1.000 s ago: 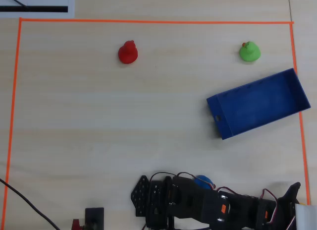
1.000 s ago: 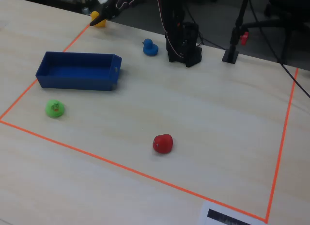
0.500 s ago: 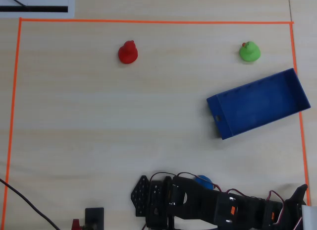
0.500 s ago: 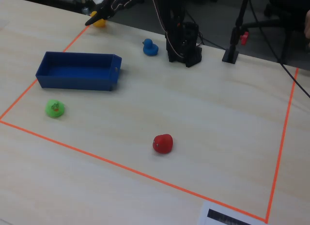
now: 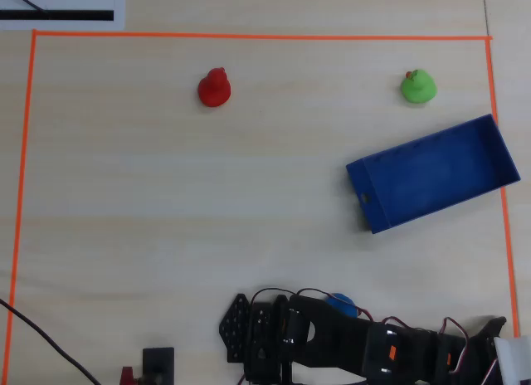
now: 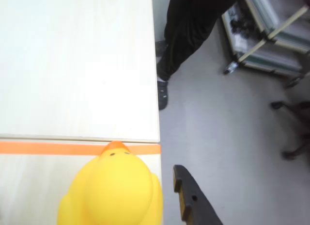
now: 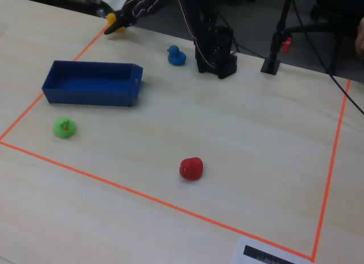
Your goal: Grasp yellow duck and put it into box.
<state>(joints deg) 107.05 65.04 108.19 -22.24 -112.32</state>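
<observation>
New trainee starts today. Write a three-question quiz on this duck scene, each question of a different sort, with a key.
1. True or false: the box already holds a duck.
2. In the fixed view, which duck lies nearest the arm's base: A the green duck, B the red duck, C the blue duck?
3. Fill in: in the wrist view the yellow duck sits against a strip of ____ tape.

Key: 1 false; 2 C; 3 orange.

4 ducks (image 7: 190, 168), 1 box (image 7: 91, 83)
</observation>
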